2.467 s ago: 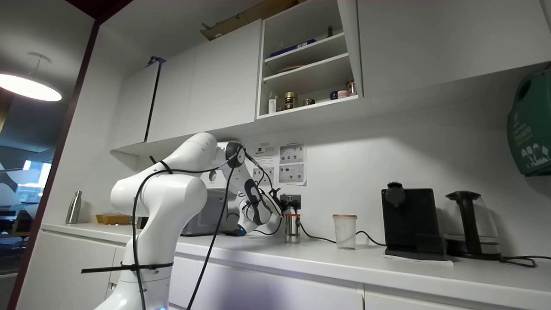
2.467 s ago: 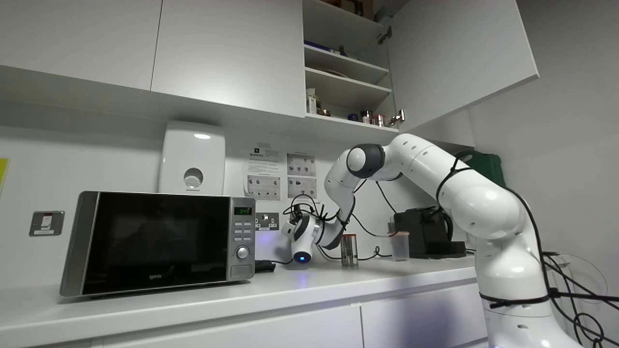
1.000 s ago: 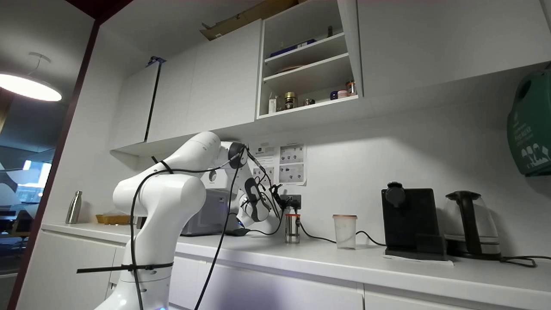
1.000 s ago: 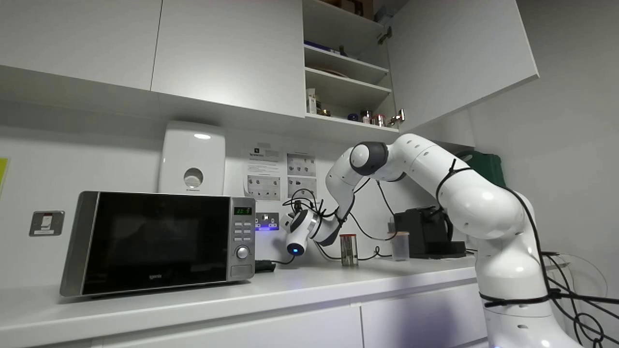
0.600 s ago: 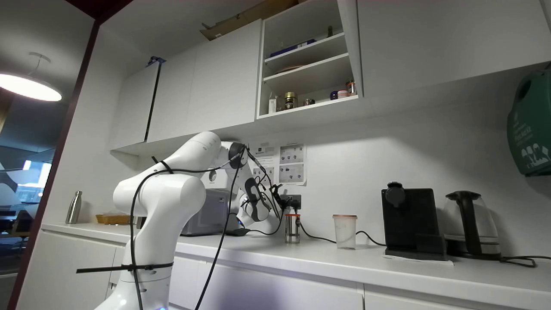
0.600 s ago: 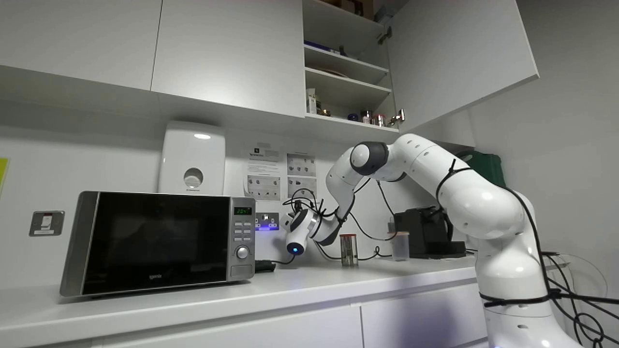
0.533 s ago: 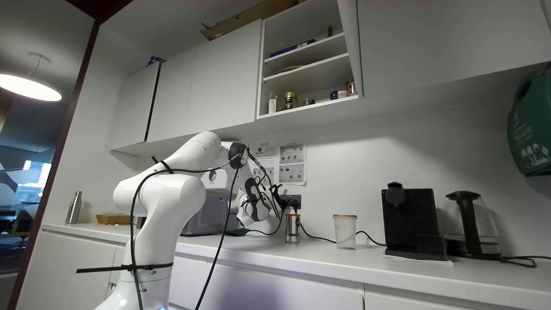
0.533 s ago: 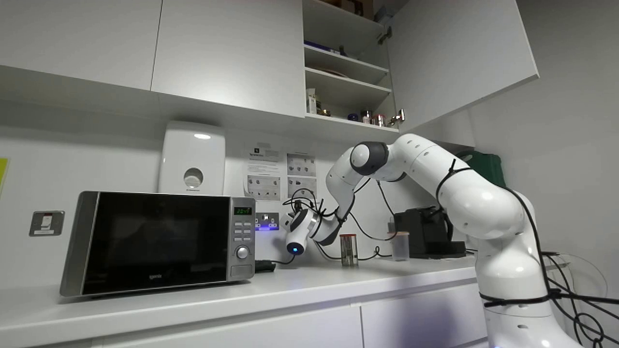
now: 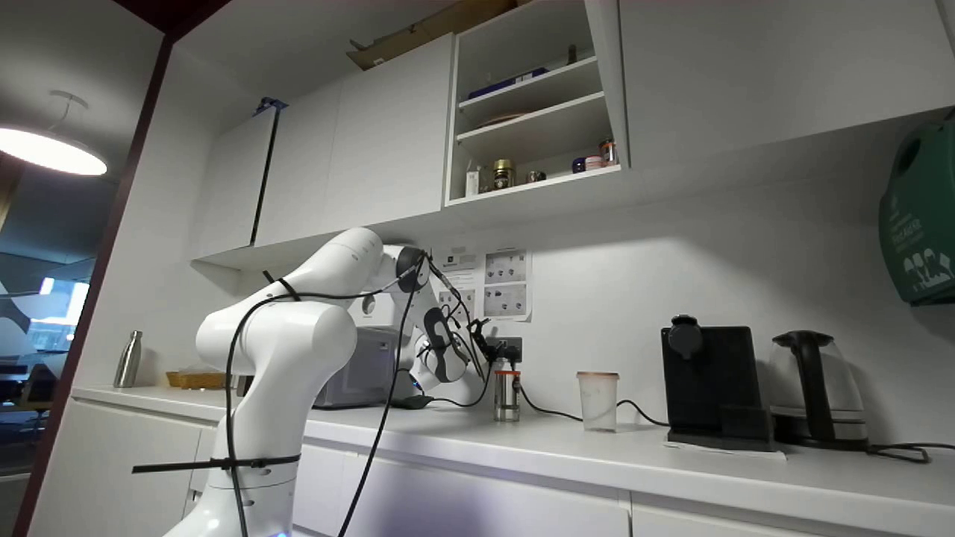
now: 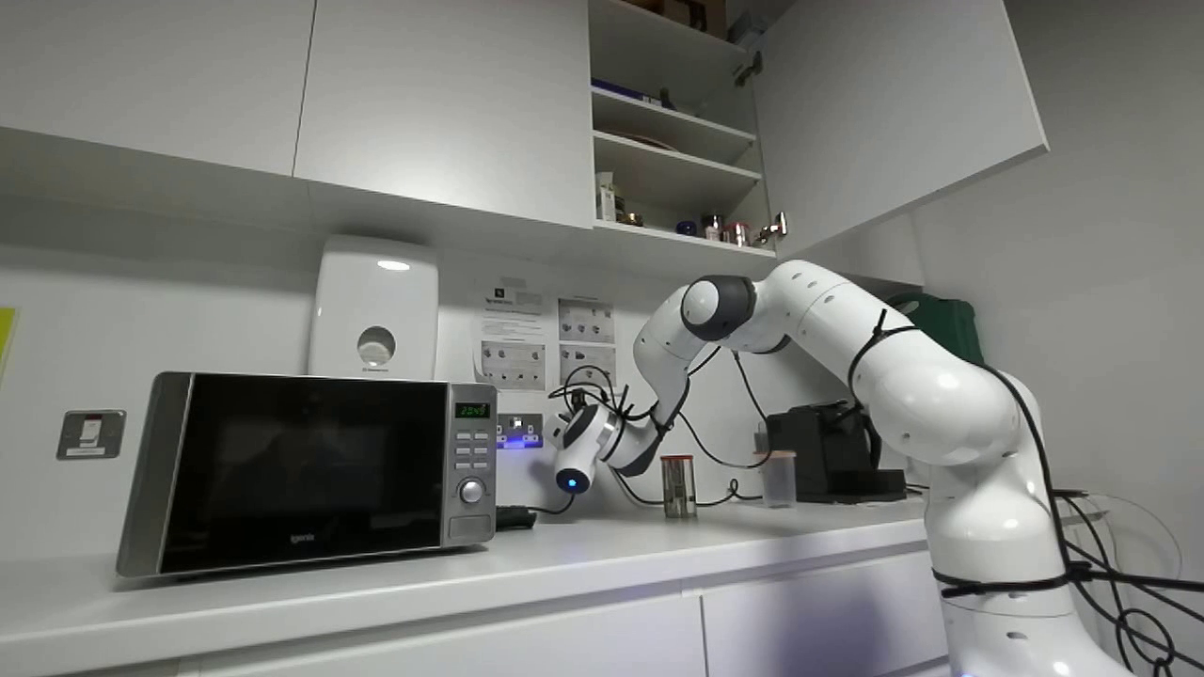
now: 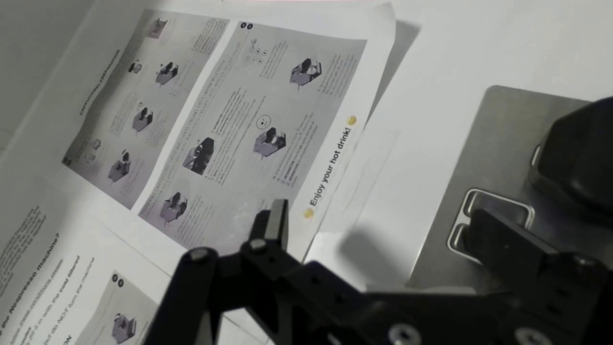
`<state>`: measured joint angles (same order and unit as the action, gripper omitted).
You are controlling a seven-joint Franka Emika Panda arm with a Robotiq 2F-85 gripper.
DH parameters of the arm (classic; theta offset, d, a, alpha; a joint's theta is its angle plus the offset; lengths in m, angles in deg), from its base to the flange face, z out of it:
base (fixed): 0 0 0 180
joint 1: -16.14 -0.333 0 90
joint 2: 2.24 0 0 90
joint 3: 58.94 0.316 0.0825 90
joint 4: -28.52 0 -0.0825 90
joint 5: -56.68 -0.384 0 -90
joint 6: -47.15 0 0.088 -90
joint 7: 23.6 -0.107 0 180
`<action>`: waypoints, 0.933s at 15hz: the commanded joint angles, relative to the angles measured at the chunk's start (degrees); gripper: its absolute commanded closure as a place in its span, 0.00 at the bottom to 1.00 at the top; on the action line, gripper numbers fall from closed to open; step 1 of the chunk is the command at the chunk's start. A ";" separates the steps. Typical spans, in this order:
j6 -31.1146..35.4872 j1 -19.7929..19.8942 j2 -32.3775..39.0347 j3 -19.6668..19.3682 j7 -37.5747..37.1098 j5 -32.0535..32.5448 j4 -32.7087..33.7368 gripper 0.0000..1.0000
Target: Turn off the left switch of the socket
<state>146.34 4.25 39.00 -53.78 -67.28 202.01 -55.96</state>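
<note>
The socket is a grey metal wall plate (image 11: 503,129), cut off at the right of the wrist view, with a black plug (image 11: 579,153) in it. It also shows dark and small in an exterior view (image 9: 512,344). Two rocker switches share a bright-edged frame; the left switch (image 11: 458,238) is the lower one in the tilted wrist view. My gripper (image 11: 383,225) is open with nothing between its fingers. The right finger lies over the switches and covers most of the left one; I cannot tell whether it touches. The left finger is in front of a notice.
Printed notices (image 11: 268,134) hang beside the plate. A metal canister (image 9: 506,399) stands below it, with a plastic tub (image 9: 598,403), a coffee machine (image 9: 712,388) and a kettle (image 9: 821,388) farther along. A microwave (image 10: 306,470) and another wall socket (image 10: 519,431) are nearby.
Since 2.5 seconds ago the hand has risen slightly and tilted, its lit end moving left in an exterior view. Over the last second the arm has hardly moved.
</note>
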 commanded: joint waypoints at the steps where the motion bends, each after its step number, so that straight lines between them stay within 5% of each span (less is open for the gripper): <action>1: 5.13 1.31 2.64 0.87 1.94 0.32 6.68 0.00; 14: 5.35 1.39 2.84 0.79 2.42 0.27 7.21 0.00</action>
<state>146.63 4.25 39.02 -53.76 -66.58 201.81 -55.71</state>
